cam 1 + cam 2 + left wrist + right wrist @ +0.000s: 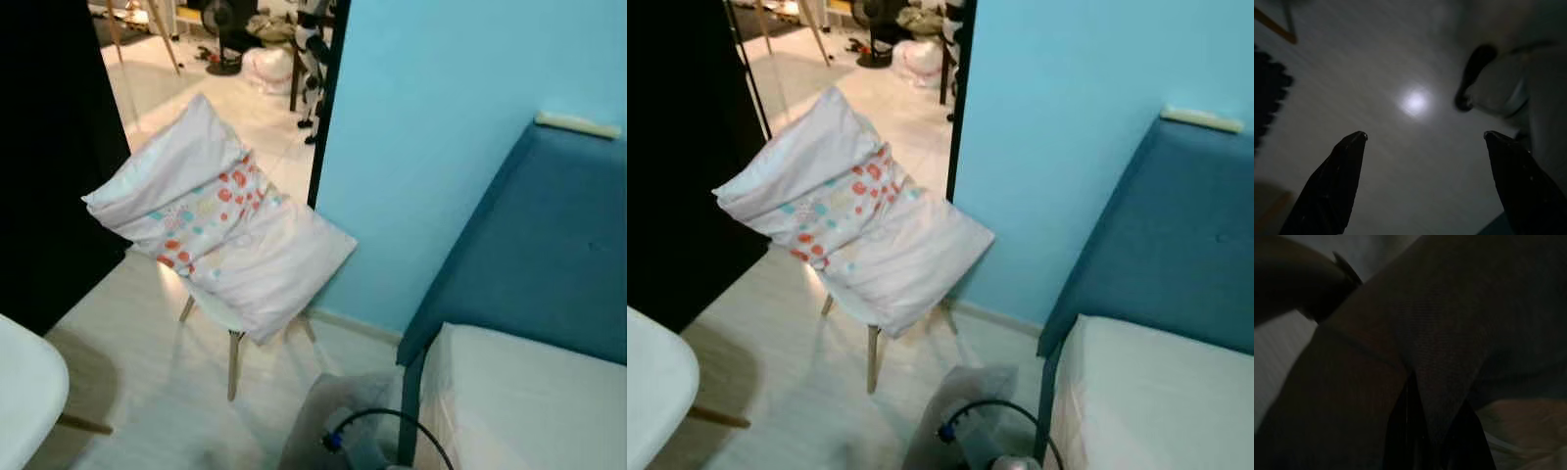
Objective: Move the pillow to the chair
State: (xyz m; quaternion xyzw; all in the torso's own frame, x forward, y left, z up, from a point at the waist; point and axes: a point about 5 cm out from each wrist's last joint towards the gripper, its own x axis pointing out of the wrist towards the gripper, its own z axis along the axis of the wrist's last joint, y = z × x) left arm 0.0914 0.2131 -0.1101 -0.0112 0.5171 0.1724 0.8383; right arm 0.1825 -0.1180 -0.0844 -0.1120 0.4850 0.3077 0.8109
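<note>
Upper left of the head view: we see the pillow [217, 220] already lying on the chair [235, 354], draped over seat and back, long axis running diagonally from upper left down to lower right of frame. Nothing holds it. We judge the move done, or nearly.

Left wrist view: left gripper [1425, 142] hangs over bare floor [1400, 156], fingers spread wide, empty.

Right wrist view: very dark, right gripper [1435, 435] pressed close to grey fabric; we cannot tell its opening or whether it grips anything.

Pillow sits forward and left of us, so the left arm is likely nearer if a nudge is needed.

Right of frame: blue bed frame [529, 245].
</note>
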